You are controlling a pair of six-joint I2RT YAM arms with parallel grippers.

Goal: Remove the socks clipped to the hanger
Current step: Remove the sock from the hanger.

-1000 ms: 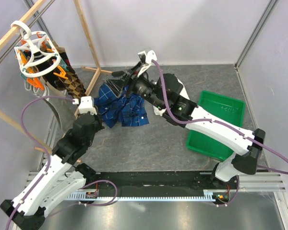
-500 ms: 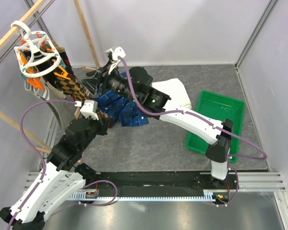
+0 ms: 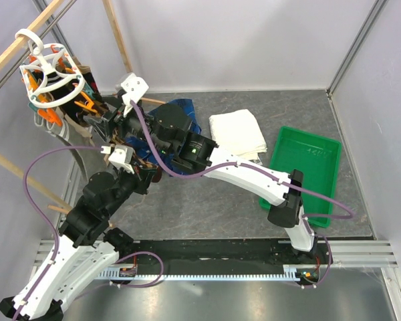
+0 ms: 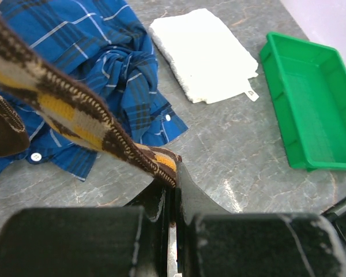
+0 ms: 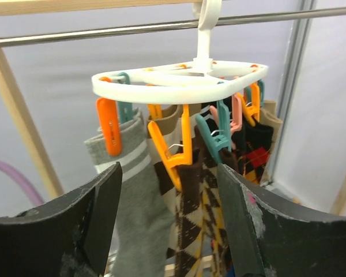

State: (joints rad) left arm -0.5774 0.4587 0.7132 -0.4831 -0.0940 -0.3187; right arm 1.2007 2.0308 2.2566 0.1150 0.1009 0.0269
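The white round hanger hangs by its hook from a rail, with orange and teal clothespins holding several socks. My right gripper is open just in front of it. Its fingers stand either side of an orange clothespin that clips a brown argyle sock. A grey striped sock hangs left of it and a black argyle one to the right. My left gripper is shut on the toe of a brown-tan argyle sock, which stretches up and left out of the left wrist view.
A crumpled blue plaid shirt lies on the grey table below the stretched sock. A folded white towel and a green tray lie to the right. Wooden rack poles stand around the hanger.
My right arm has swung left from over the shirt up to the hanger, and its jaws now flank the orange pin. My left arm has drawn back slightly, still holding the sock.
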